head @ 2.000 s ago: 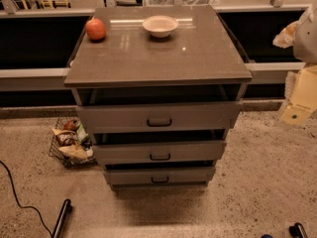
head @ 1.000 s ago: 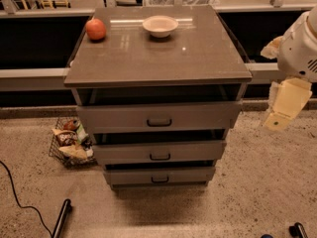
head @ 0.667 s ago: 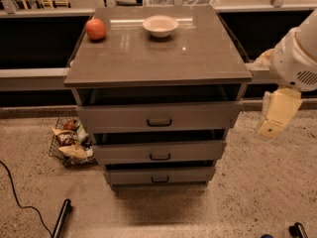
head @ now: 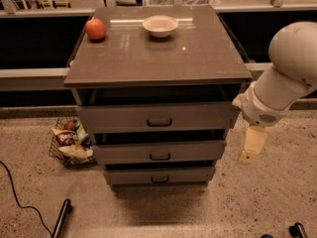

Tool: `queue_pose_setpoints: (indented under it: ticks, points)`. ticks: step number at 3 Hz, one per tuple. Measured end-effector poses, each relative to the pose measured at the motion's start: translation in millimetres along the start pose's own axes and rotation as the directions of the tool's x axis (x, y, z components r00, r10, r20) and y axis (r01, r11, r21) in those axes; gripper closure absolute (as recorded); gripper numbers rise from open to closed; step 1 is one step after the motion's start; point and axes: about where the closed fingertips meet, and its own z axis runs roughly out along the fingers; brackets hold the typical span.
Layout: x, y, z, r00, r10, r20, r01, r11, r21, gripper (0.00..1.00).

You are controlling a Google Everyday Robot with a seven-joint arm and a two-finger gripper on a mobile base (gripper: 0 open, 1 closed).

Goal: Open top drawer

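Dim, warm overhead light. Glare streak on cabinet top [head: 148, 58] beside bowl [head: 160, 26]. Dark shadow in gap above top drawer [head: 124, 118], more on floor [head: 163, 207] below. Pale, evenly lit gripper [head: 251, 144] hanging right of the drawers; arm shell [head: 292, 58] brightest.

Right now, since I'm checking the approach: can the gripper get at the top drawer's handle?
Probably yes: the gripper hangs beside the top drawer, and nothing stands before its handle.

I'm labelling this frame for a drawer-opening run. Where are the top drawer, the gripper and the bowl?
top drawer [head: 159, 122]: camera view, the handle at its front's centre.
gripper [head: 249, 150]: camera view, its hanging cream tip, lower right of the top drawer.
bowl [head: 160, 26]: camera view, its inside.
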Motion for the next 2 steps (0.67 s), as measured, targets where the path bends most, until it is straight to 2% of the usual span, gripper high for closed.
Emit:
queue_pose_setpoints:
  ticks: [1,2]
  points:
    - [8.1,-15.4,50.1,1.0,-0.018,0.023,0.019,0.9997,-0.015,0.0]
    - [6.5,-43.7,92.5,0.995,-0.041,0.089,0.04,0.9992,0.007,0.0]
